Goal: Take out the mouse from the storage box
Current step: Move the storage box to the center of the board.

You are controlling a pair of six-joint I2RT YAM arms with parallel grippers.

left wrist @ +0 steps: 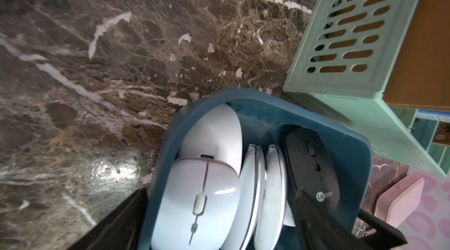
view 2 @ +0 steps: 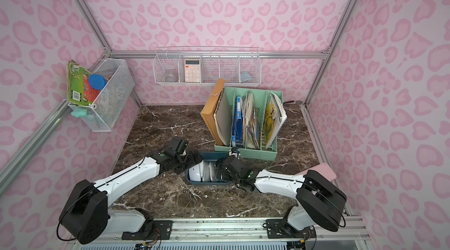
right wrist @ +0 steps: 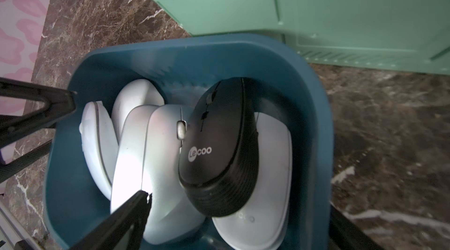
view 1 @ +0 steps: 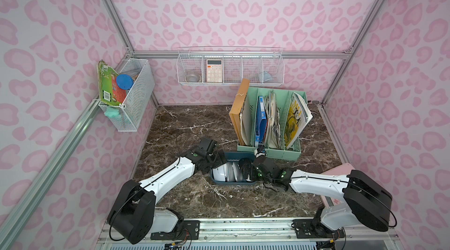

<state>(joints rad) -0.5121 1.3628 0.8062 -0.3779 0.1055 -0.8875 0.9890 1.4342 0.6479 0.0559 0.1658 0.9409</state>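
The storage box [view 1: 232, 183] sits at the middle of the counter [view 1: 194, 197], toward its front edge, with its far side just in front of the mint-green file organiser [view 1: 267, 155]. Inside it the mice stand on edge in a packed row, and their long axes appear to run from the counter's front toward its back. The black mouse [right wrist: 219, 163] is at the right end of that row. It leans on its side against a pale one, and its logo and wheel are in plain sight from above. It is matte with a ribbed flank, and it stands a little proud of its neighbours. The right gripper [right wrist: 241, 202] hangs directly over it, spread wide and holding nothing. One finger [right wrist: 126, 214] is down by the back of a pale mouse, and the other seems to be by the box's right wall. The black mouse therefore lies between them, with its length crossways to the gap. By my judgement that makes the right arm the nearer one for it. The left gripper [left wrist: 221, 192] is over the box's left end, also wide open and empty. It straddles the white mice [left wrist: 202, 200], which are glossy, rounded and wedged tight together.
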